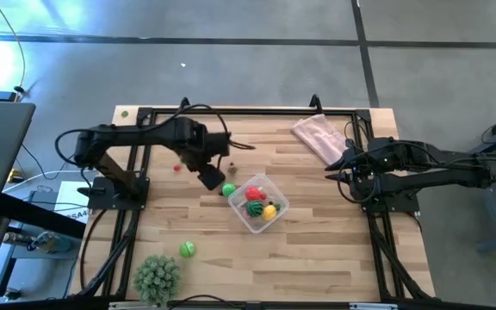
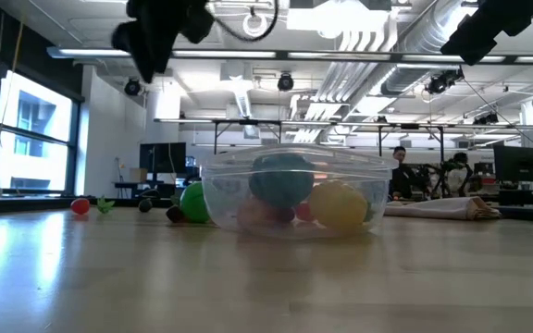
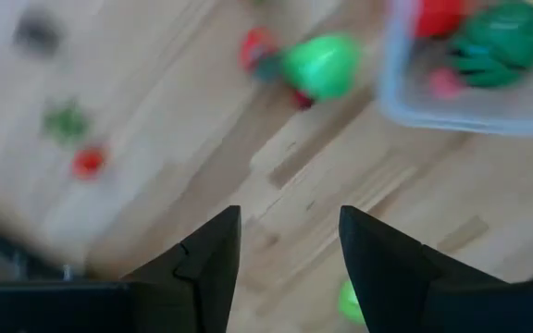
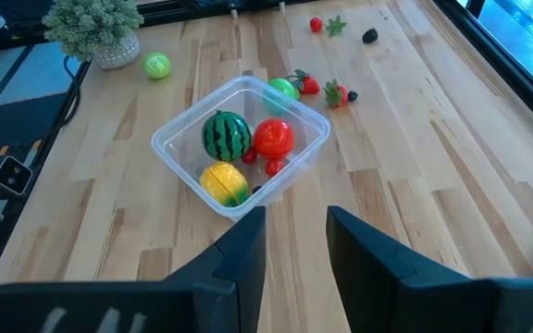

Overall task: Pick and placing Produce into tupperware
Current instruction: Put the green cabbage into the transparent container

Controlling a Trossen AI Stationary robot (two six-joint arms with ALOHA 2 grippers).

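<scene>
The clear tupperware (image 1: 258, 203) stands mid-table and holds a dark-striped green fruit (image 4: 225, 136), a red one (image 4: 273, 137) and a yellow one (image 4: 224, 182). A green fruit (image 1: 228, 189) and small red pieces (image 4: 338, 94) lie on the table against its far-left side. Another green fruit (image 1: 187, 250) lies near the front. My left gripper (image 1: 210, 178) points down, open and empty, above the table just left of the tupperware (image 3: 470, 74) and near the green fruit (image 3: 320, 67). My right gripper (image 4: 294, 242) waits open at the table's right side.
A spiky pale-green ball plant (image 1: 158, 277) stands at the front left. A pink cloth (image 1: 321, 138) lies at the back right. Tiny red, green and dark pieces (image 4: 336, 26) are scattered on the table behind the left gripper. Bare wood lies in front of the tupperware.
</scene>
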